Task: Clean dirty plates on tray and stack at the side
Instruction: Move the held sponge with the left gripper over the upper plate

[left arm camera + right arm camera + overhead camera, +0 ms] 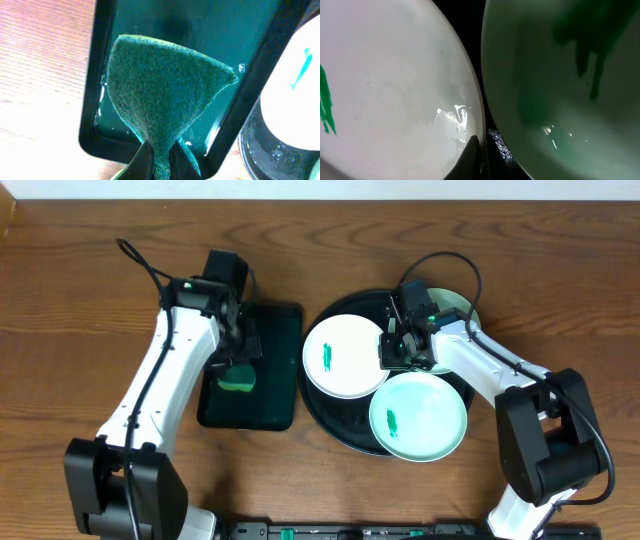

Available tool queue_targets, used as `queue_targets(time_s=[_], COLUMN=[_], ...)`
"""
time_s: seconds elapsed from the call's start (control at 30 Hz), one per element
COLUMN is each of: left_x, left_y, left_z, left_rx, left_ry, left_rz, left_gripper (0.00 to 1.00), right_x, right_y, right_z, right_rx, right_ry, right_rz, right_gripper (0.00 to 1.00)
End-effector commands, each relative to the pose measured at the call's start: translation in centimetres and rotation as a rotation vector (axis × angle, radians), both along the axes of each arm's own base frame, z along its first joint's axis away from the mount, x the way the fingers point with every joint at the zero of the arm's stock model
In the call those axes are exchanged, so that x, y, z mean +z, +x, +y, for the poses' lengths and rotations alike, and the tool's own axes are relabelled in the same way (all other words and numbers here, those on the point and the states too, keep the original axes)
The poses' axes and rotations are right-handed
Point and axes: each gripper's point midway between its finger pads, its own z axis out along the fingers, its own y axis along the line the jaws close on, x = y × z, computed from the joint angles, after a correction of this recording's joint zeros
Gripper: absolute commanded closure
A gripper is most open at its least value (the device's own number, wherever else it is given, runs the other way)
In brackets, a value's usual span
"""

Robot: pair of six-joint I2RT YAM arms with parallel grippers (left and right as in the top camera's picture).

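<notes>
The round black tray [330, 427] holds three plates. A white plate [343, 356] with a green smear lies at its left. A pale mint plate [418, 416] with a smear lies at the front. A third plate [455, 308] at the back is partly hidden under my right arm. My right gripper [392, 350] is shut on the white plate's right rim, which the right wrist view shows [477, 152], with the white plate [395, 90] at left. My left gripper [160, 161] is shut on a green sponge [160, 100] above the dark green rectangular tray [225, 30].
The dark green rectangular tray [275, 365] sits left of the black tray, almost touching it. A pale mint plate [560, 90] lies close beside the white one in the right wrist view. Bare wooden table [80, 300] surrounds both trays.
</notes>
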Motion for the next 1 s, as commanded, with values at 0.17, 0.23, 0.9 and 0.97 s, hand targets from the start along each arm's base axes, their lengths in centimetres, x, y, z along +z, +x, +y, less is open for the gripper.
queue_targets(time_s=[0.17, 0.23, 0.9, 0.97], left_x=[0.5, 0.5, 0.5, 0.5], left_y=[0.3, 0.3, 1.0, 1.2], left_z=[-1.2, -1.9, -3.6, -3.6], left_rx=[-0.032, -0.053, -0.098, -0.098], left_ry=[-0.011, -0.012, -0.021, -0.024], left_rz=[-0.005, -0.013, -0.056, -0.064], left_gripper=[0.93, 0.93, 0.93, 0.93], right_x=[-0.4, -0.4, -0.4, -0.4], right_y=[-0.3, -0.3, -0.3, -0.3], right_z=[0.3, 0.3, 0.3, 0.3], right_rx=[0.013, 0.013, 0.012, 0.013], right_ry=[-0.002, -0.002, -0.001, -0.002], right_rz=[0.007, 0.007, 0.007, 0.007], right_gripper=[0.99, 0.99, 0.99, 0.99])
